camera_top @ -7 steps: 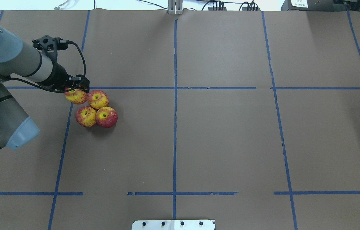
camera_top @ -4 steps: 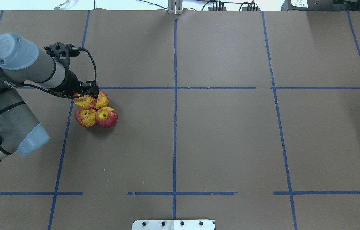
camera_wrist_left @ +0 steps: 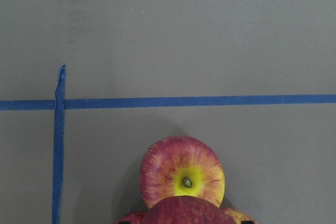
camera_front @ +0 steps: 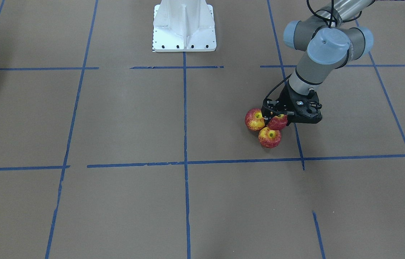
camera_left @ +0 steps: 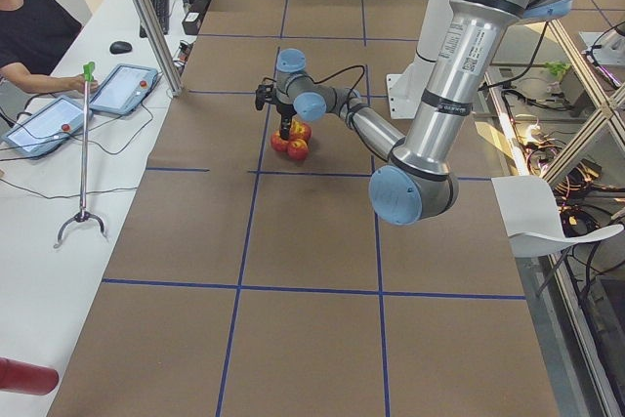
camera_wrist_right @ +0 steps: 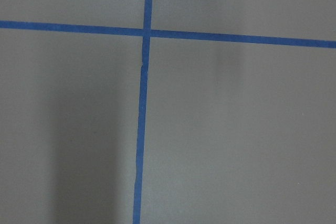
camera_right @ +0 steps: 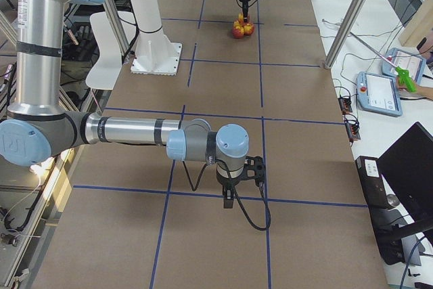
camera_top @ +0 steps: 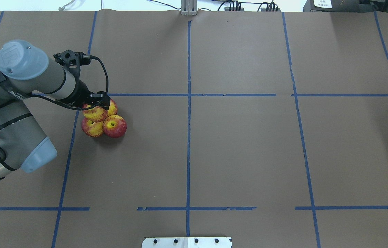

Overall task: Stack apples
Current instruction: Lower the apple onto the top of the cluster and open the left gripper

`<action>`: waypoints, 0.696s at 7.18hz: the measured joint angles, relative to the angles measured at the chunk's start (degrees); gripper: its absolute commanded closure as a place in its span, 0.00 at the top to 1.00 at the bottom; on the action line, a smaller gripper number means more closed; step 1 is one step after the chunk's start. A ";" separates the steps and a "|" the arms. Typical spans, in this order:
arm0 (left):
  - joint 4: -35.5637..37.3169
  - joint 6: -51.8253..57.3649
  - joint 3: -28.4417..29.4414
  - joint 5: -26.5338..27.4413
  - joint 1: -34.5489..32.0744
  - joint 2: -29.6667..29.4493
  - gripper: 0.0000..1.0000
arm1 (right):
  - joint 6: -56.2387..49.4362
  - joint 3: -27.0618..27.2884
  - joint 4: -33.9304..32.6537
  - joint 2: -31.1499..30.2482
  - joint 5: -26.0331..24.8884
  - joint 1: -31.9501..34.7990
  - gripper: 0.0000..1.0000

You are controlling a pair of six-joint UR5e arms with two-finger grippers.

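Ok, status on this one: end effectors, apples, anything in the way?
Left end effector shut on held apple, over the three table apples. Right end effector far off, state unclear. Nothing seen between held apple and cluster.

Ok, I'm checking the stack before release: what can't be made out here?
Held apple: whether it touches the apples below. Overhead, its own body hides the contact; the left wrist view cuts it off at the bottom edge.
Near-left apple: in the front view, hidden behind the left gripper.
Right gripper: open or shut unclear; it shows only in the exterior right view.
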 measured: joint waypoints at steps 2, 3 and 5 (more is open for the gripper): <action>0.03 -0.06 0.03 0.03 0.66 -0.18 0.03 | 0.00 -0.02 0.03 0.00 -0.01 0.00 1.00; 0.03 -0.06 -0.07 0.03 0.72 -0.25 0.54 | 0.00 -0.02 0.03 0.00 -0.02 0.00 1.00; 0.01 -0.05 -0.15 0.05 0.76 -0.32 1.00 | 0.00 -0.04 0.04 0.00 0.01 0.00 1.00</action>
